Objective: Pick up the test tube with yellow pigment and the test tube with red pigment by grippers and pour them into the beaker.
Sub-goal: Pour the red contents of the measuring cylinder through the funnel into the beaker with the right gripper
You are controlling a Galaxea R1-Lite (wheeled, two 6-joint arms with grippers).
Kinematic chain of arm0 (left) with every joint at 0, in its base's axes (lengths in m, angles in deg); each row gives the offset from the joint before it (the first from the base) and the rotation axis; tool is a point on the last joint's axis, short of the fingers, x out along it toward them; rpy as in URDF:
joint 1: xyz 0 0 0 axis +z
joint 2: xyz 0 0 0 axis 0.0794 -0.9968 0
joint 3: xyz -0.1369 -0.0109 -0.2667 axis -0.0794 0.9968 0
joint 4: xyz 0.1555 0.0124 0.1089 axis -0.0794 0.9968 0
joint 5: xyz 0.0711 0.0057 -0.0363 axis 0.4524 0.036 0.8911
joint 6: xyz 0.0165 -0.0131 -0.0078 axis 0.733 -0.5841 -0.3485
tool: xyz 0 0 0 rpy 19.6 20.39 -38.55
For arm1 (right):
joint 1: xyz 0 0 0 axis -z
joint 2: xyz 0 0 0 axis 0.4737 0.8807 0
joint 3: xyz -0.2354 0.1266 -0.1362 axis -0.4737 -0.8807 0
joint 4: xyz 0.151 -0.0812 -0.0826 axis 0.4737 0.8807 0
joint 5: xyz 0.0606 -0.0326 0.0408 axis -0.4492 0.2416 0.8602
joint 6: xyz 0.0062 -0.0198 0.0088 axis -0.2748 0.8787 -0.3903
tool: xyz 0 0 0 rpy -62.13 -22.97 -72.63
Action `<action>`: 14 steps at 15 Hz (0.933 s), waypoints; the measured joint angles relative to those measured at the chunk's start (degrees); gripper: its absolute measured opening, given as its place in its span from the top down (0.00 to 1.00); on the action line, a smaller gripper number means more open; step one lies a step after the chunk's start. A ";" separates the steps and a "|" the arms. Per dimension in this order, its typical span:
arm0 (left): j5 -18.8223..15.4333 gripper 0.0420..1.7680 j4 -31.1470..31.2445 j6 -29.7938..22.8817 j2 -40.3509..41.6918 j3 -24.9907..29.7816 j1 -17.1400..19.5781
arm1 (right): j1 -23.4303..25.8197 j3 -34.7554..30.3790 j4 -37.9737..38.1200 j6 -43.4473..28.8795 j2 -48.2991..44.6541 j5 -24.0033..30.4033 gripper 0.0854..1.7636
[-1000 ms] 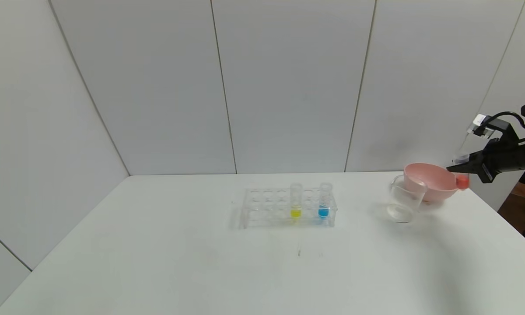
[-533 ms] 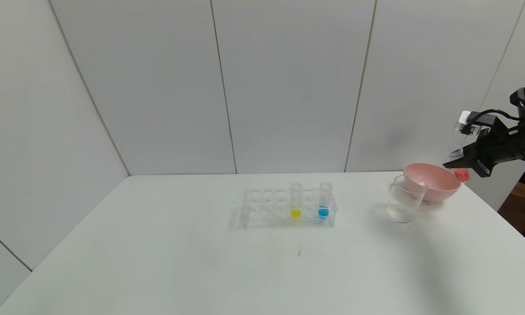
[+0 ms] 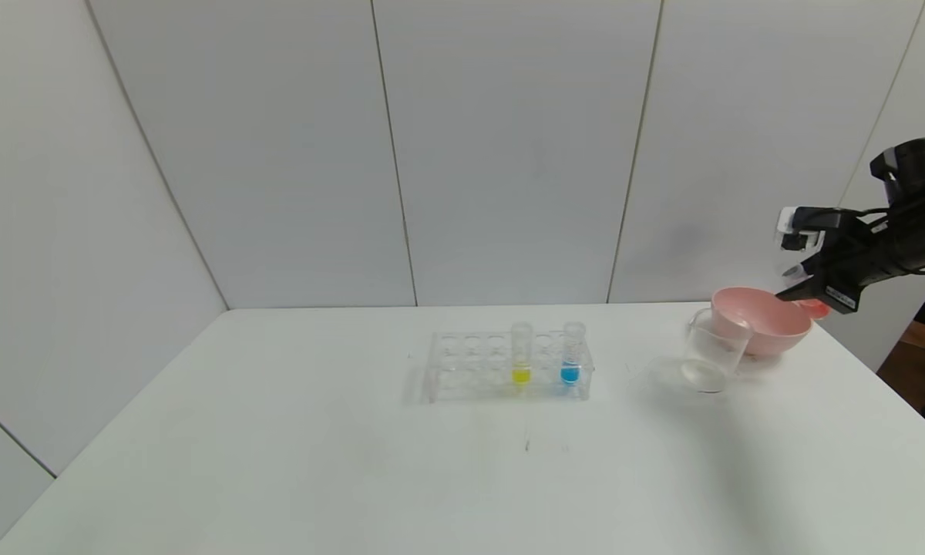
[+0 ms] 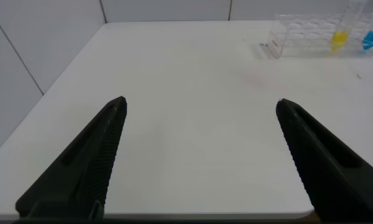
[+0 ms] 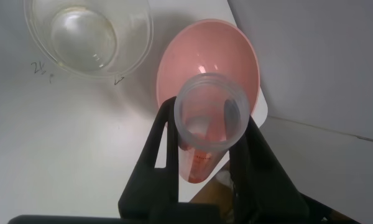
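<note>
The left wrist view shows the left gripper (image 4: 199,155) at the near left edge of the white table (image 3: 354,478), with its two black fingers (image 4: 81,168) spread wide apart and nothing between them; this arm is parked. Farther on the table, about in the middle, stands the clear tube rack (image 3: 501,368). In it the test tube with yellow pigment (image 3: 521,356) stands upright, and just to the right of it, in another hole, stands a blue-tipped tube (image 3: 571,354). More to the right, near the far right part of the table, is the beaker (image 3: 711,351), upright, with clear content at the bottom. The pink bowl (image 3: 763,322) stands right behind it and a little to the right; in the head view they seem to touch, but I cannot tell this surely. Above the right rim of the pink bowl hangs the right gripper (image 3: 805,287), raised over the table and coming in from the right. Its claws are clamped on the test tube with red pigment (image 5: 208,127). In the right wrist view the open mouth of this tube faces the camera, and the red tip (image 3: 815,308) points down beside the bowl's right edge, so the tube is not over the beaker.
</note>
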 joint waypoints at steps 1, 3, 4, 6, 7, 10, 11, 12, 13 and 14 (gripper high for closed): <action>0.00 0.03 0.00 0.00 0.00 0.00 0.00 | -0.50 0.09 0.41 1.01 -0.02 -1.76 0.74; -0.02 0.03 0.00 0.00 0.00 0.00 0.00 | -1.93 0.21 1.51 2.02 -0.15 -4.39 0.74; -0.02 0.03 0.00 0.00 0.00 0.00 0.00 | -2.71 0.23 1.60 2.11 -0.22 -4.63 0.74; 0.00 0.03 0.00 0.00 0.00 0.00 0.00 | -4.22 0.23 1.78 1.99 -0.26 -4.79 0.74; 0.00 0.03 0.00 0.00 0.00 0.00 0.00 | -4.74 0.23 1.80 1.94 -0.26 -4.95 0.74; 0.00 0.03 0.00 0.00 0.00 0.00 0.00 | -6.18 0.23 1.60 2.10 -0.20 -9.50 0.74; 0.00 0.03 0.00 -0.02 0.00 0.00 0.00 | -6.56 0.23 1.40 2.05 -0.13 -10.13 0.74; 0.00 0.03 0.00 0.00 0.00 0.00 0.00 | -6.92 0.23 1.54 2.02 -0.06 -10.79 0.74; 0.00 0.03 0.00 0.00 0.00 0.00 0.00 | -7.17 0.23 1.65 2.07 -0.05 -11.36 0.74; 0.00 0.03 0.00 0.00 0.00 0.00 0.00 | -7.33 0.23 1.69 2.18 -0.05 -11.69 0.74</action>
